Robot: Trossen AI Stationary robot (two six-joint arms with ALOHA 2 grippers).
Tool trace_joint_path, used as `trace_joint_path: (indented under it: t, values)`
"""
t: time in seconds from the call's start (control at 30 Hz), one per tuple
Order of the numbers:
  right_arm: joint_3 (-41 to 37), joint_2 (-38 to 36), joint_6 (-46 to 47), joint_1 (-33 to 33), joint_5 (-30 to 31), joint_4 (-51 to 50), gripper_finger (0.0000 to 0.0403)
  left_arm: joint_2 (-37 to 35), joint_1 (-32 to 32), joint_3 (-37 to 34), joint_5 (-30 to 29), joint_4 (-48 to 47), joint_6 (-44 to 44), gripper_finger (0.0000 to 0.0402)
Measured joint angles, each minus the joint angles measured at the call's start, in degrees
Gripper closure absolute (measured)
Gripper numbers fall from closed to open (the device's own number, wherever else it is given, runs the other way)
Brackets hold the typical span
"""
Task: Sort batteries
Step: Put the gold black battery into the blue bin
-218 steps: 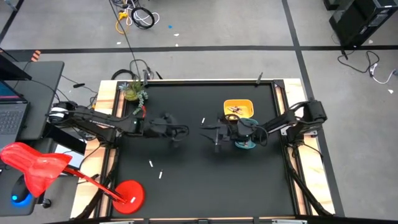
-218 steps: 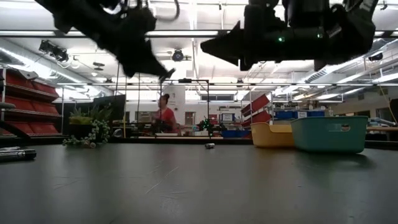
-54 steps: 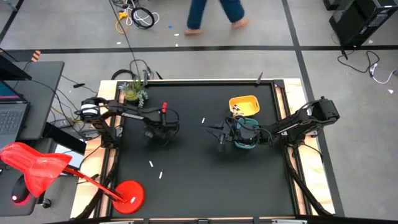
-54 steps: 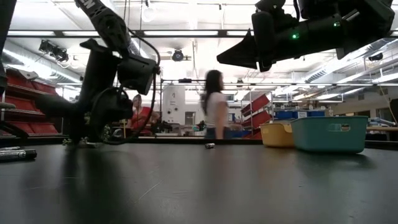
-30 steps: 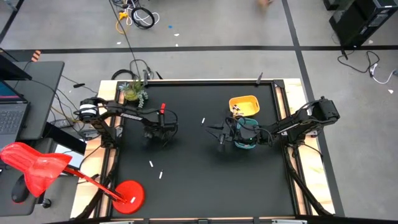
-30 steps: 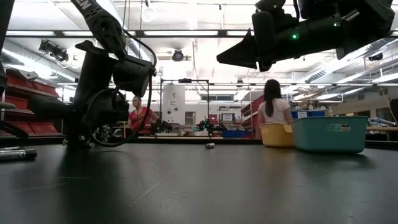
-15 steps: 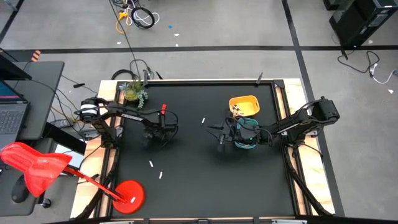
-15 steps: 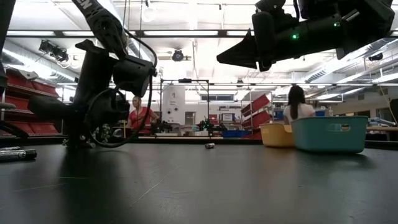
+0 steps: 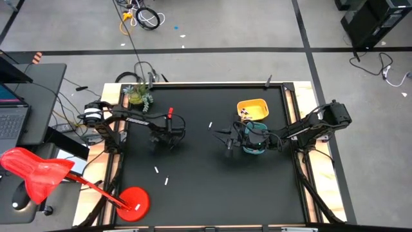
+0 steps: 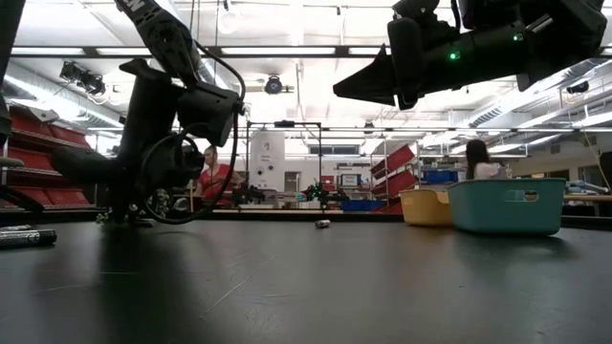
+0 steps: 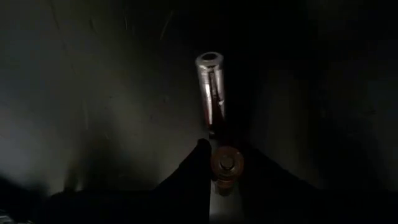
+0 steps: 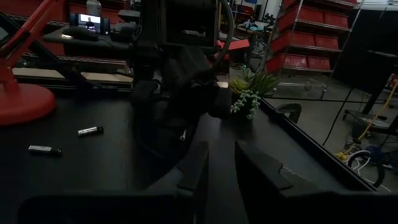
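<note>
My left gripper [image 9: 165, 138] stands finger-down on the table's left half, shut on a battery whose copper end shows in the left wrist view [image 11: 225, 160]. Just beyond it a second, dark shiny battery [image 11: 211, 93] lies on the table. Pale batteries lie loose on the table [image 9: 210, 125] [image 9: 156, 169] [image 9: 166, 181]. Dark ones lie in the yellow tray [image 9: 244, 115]. My right gripper [image 9: 224, 140] [image 12: 221, 155] hovers above the table, left of the teal tray [image 10: 507, 205], with a narrow gap between its fingers and nothing in it. My left gripper pinches a battery between its two fingertips [image 11: 198, 163], coming from above and pointing down. The battery's copper end with its nub [image 11: 225, 164] faces up along the fingers, so it stands about upright. The fingers hide its lower end.
The yellow tray [image 9: 256, 104] and the teal tray [image 9: 256, 150] stand side by side right of centre. A small plant [image 9: 138, 95] sits at the far left corner, and a red lamp base [image 9: 134, 201] at the near left corner. A person [image 10: 478, 162] is in the room beyond.
Both arms have kept still. A person in the room beyond the far edge has walked to the right, behind the trays.
</note>
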Motion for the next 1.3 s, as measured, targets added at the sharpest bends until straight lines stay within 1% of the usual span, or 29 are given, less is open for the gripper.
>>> trace_joint_path:
  t: [0.23,0.33,0.47,0.57,0.67,0.73,0.8,0.87,0.93,1.0,1.1,1.3]
  values:
    - [0.0,0.0,0.0,0.0,0.0,0.0,0.0315,0.0,0.0,0.3,-0.1,-1.5,0.0,0.0347]
    - [0.0,0.0,0.0,0.0,0.0,0.0,0.0315,0.0,0.0,1.9,-2.2,-3.5,0.0,0.0347]
    - [0.0,0.0,0.0,0.0,0.0,0.0,0.0315,-0.1,0.0,6.2,-3.5,-5.3,-0.2,0.0347]
    - [0.0,0.0,0.2,0.0,0.0,-0.7,0.0315,-0.1,0.0,10.7,-3.4,-4.9,-0.2,0.0347]
    - [0.0,0.0,0.1,0.0,2.5,-3.4,0.0315,-0.2,0.0,14.7,-0.8,-2.8,-1.4,0.0347]
    - [0.0,0.0,0.1,0.0,5.0,-6.6,0.0315,-0.2,0.0,16.8,2.2,1.1,-3.9,0.0347]
    - [0.0,0.0,0.8,-0.5,6.0,-10.4,0.0315,-0.2,-0.1,17.8,5.8,6.3,-6.3,0.0347]
    - [0.0,0.0,3.2,-1.7,5.2,-15.0,0.0315,-0.4,-0.5,17.8,9.4,12.2,-7.4,0.0347]
    - [0.0,0.1,6.1,-3.5,3.3,-18.5,0.0313,-0.5,-1.2,17.3,11.7,19.2,-7.7,0.0347]
    - [-0.8,0.1,8.3,-5.2,1.5,-18.5,0.0305,-0.5,-2.1,17.0,12.9,25.6,-7.7,0.0347]
    - [-2.7,0.1,9.8,-6.3,-1.0,-15.8,0.0288,-0.5,-3.0,16.3,14.7,34.2,-7.6,0.0347]
    - [-5.5,0.1,8.9,-5.6,-1.5,-9.6,0.0240,-0.5,-3.8,16.2,18.3,45.7,-10.4,0.0347]
